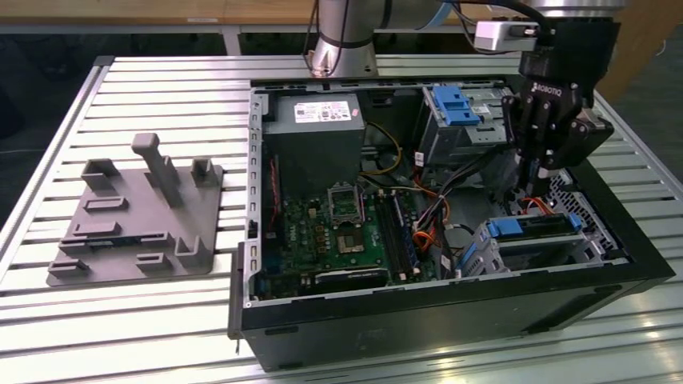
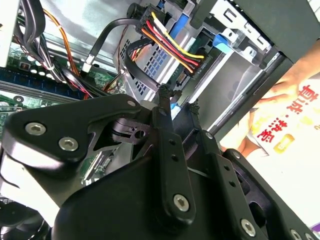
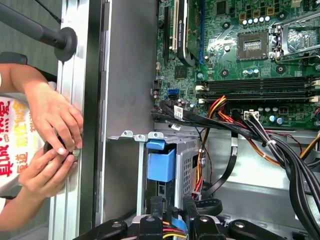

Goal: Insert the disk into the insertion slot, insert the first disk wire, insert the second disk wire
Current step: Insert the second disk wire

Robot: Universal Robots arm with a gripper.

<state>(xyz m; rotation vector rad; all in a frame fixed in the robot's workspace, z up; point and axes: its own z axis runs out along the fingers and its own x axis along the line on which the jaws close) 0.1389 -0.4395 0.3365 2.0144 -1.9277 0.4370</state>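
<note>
The disk (image 1: 537, 230), in its blue carrier (image 3: 161, 165), lies inside the insertion slot (image 1: 533, 258), a perforated metal cage (image 3: 187, 161) at the case's near corner on the exterior view's right. A wire of yellow, red and black strands (image 2: 175, 45) ends in a black plug (image 2: 197, 67) at the disk's end. My gripper (image 1: 539, 180) hangs just above that end. In both wrist views its fingers stand part open (image 2: 178, 101) (image 3: 173, 206), astride the blue-tipped end of a black wire (image 2: 131, 67).
A person's hands (image 3: 50, 135) work at the case's outer wall. A taller bay with a blue latch (image 1: 459, 108) stands behind the cage. A cable bundle (image 3: 280, 150) and the motherboard (image 1: 341, 232) fill the case. A grey fixture (image 1: 139, 216) sits at the exterior view's left.
</note>
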